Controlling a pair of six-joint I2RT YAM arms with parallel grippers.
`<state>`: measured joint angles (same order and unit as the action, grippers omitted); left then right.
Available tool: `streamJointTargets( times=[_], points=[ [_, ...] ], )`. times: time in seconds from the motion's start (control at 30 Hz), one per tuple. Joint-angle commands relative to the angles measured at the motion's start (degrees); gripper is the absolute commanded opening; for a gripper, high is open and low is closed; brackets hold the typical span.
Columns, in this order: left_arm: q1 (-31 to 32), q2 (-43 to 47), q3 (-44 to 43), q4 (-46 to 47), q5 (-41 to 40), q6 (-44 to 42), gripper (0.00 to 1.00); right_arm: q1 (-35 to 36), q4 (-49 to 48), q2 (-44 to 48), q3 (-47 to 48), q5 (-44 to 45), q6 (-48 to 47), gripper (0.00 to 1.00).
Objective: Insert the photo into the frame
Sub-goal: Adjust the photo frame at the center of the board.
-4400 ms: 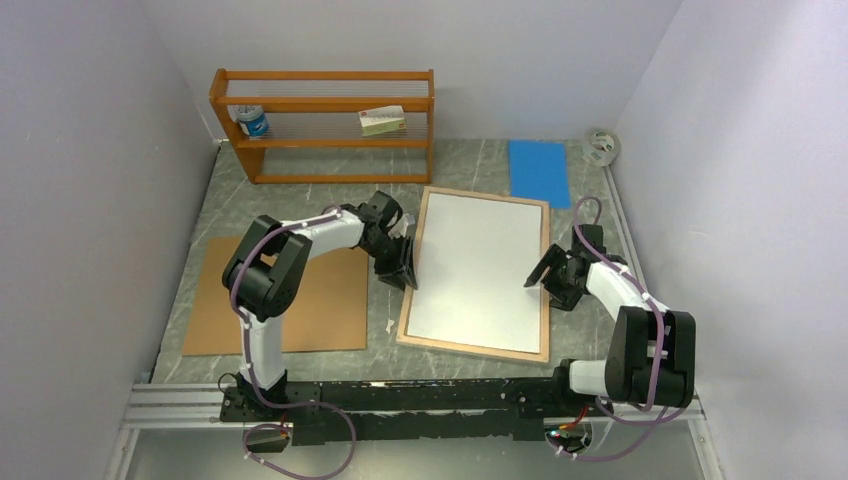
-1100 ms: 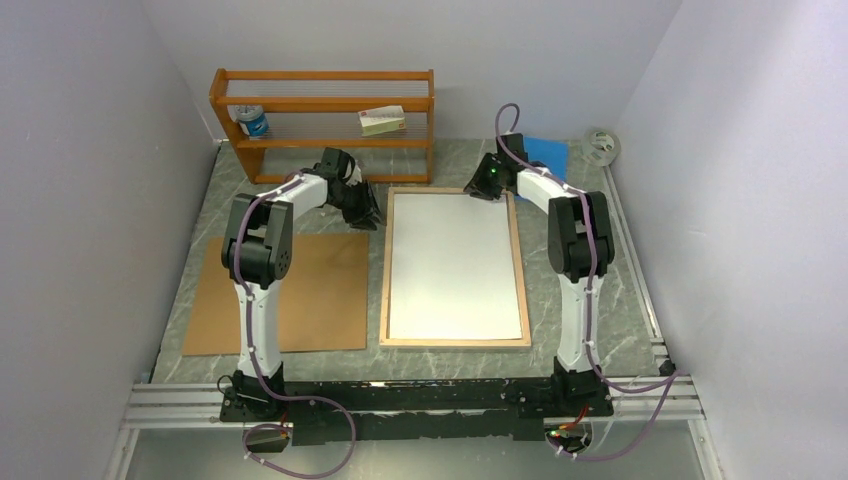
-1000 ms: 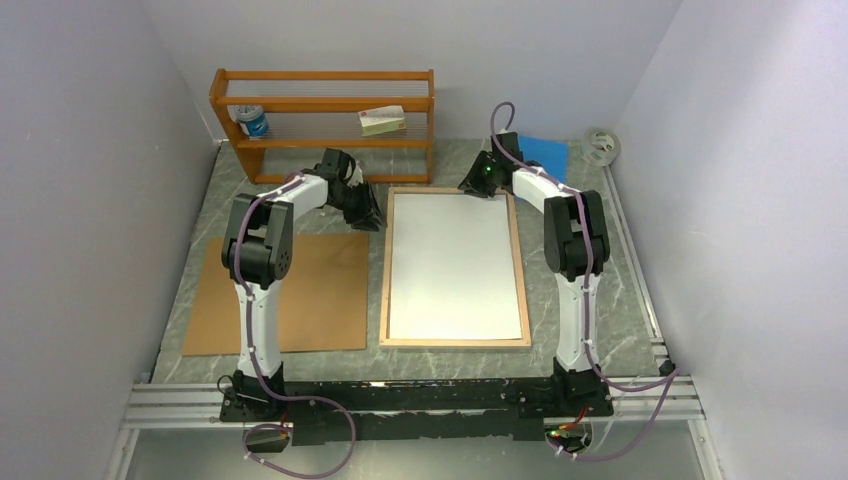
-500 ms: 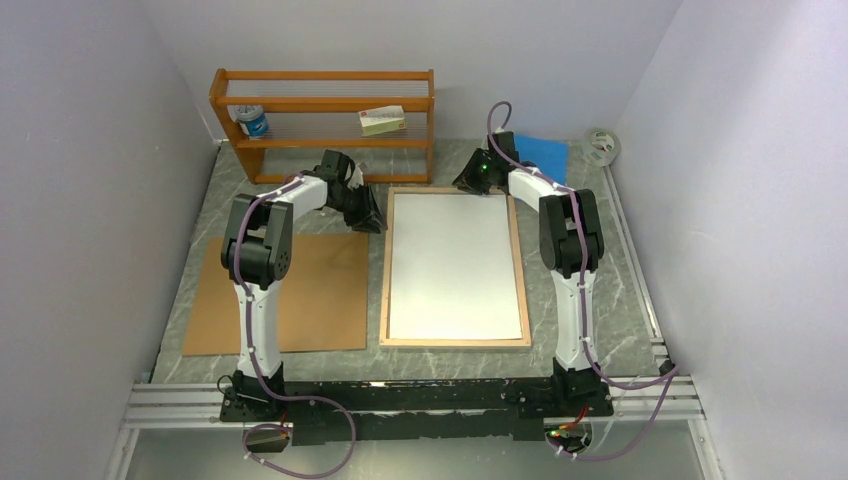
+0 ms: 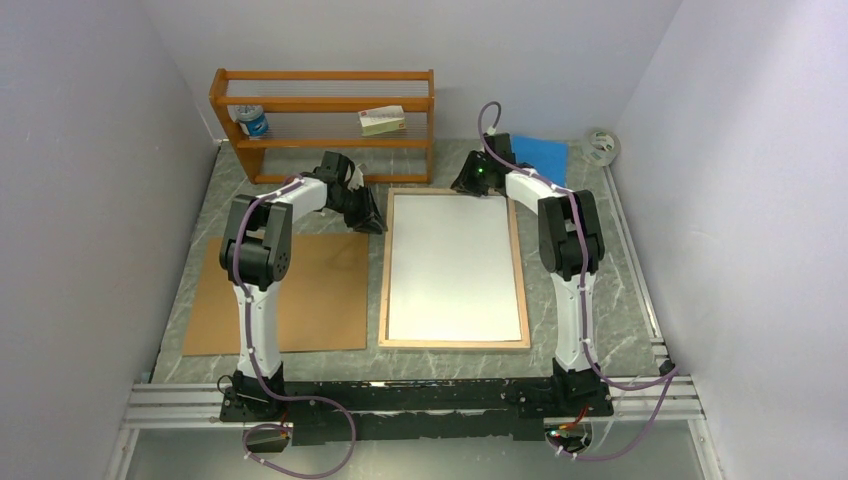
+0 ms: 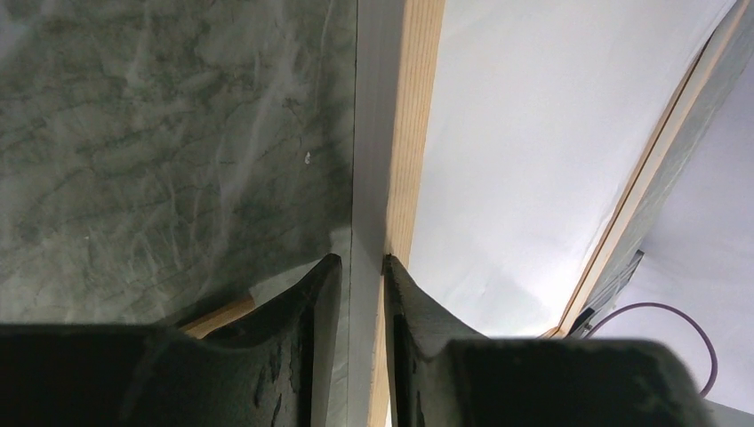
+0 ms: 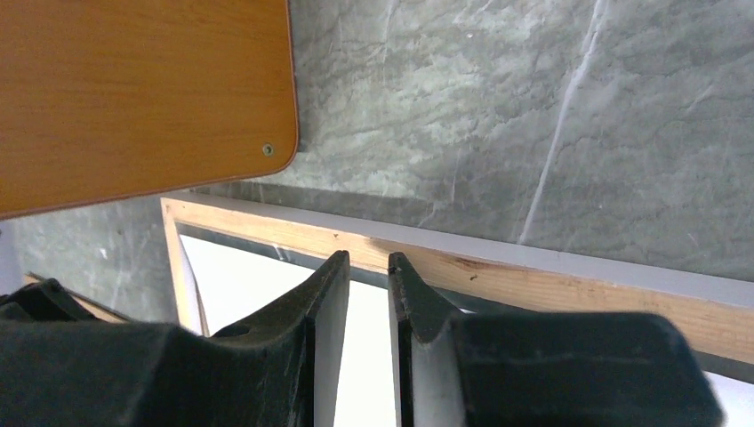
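The frame (image 5: 384, 290) lies flat mid-table, light wood reverse up. The photo (image 5: 455, 265) rests inside it, plain white reverse up; its printed side is hidden. My left gripper (image 5: 374, 218) is at the frame's far left corner. In the left wrist view its jaws (image 6: 357, 260) are closed to a narrow slit above the frame's left rail (image 6: 418, 107), holding nothing. My right gripper (image 5: 466, 183) is at the frame's far edge. In the right wrist view its jaws (image 7: 368, 256) are closed to a narrow slit over the far rail (image 7: 551, 276) and the photo (image 7: 240, 276), empty.
The orange shelf rack (image 5: 322, 122) stands just beyond the frame, with a can (image 5: 252, 122) and a small box (image 5: 383, 120); its foot shows in the right wrist view (image 7: 133, 89). A brown backing board (image 5: 300, 300) lies left of the frame. A blue pad (image 5: 545, 155) and tape roll (image 5: 601, 146) sit far right.
Since the earliest frame the frame has shifted left and squared up, and both arms have reached to its far end. In the last second my right gripper slid slightly left; my left stayed.
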<state>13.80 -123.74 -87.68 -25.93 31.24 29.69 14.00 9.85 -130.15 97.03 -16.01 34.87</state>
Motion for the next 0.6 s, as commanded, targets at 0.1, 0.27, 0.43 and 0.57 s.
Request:
streamJointTargets(
  times=[0.1,0.27,0.43,0.57],
  points=[
    [0.0,1.82,2.07,-1.32,-2.85,-0.95,0.28,2.08,13.4,2.48,-1.32,1.86,-5.68,0.27],
    [-0.01,1.84,2.25,-1.14,-2.92,-0.79,0.28,2.18,16.96,3.04,2.26,1.18,-6.67,0.28],
    [0.0,2.01,2.07,-1.16,-2.56,-0.77,0.28,2.31,20.42,2.3,4.57,0.01,-7.89,0.29],
    [0.0,1.97,2.31,-0.83,-2.0,-0.71,0.29,2.93,20.36,3.12,2.69,-1.21,-8.7,0.28]
  ],
)
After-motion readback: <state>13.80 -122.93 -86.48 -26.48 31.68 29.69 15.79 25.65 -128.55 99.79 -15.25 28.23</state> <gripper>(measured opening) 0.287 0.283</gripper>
